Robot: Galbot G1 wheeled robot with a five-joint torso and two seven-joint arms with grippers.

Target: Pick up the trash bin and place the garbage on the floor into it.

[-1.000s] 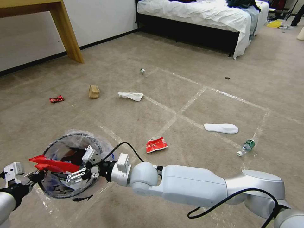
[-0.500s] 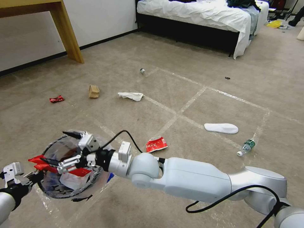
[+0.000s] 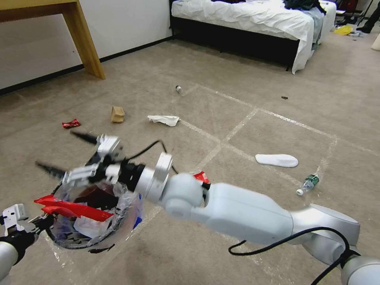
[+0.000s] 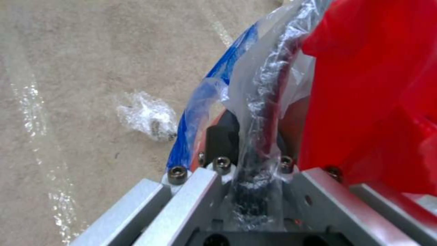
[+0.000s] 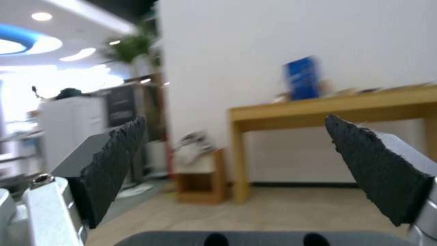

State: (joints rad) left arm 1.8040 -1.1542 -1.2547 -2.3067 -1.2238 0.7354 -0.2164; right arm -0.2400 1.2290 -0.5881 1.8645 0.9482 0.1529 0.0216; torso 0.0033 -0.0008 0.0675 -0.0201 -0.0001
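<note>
Black-tipped right pincer (image 3: pixel 59 152) spread wide, empty, above trash bin (image 3: pixel 118 221)

The right arm's glossy white rounded shell links (image 3: pixel 245 213) join through silver-grey joints, with a loose black cable (image 3: pixel 277 245) looping alongside. The right gripper (image 3: pixel 65 152) has silver metal finger bars tipped with rough black wedge-shaped pads (image 5: pixel 114 160). The left gripper (image 4: pixel 255 191) shows brushed aluminium bars fastened with dark hex-socket screws (image 4: pixel 177 172).
</note>
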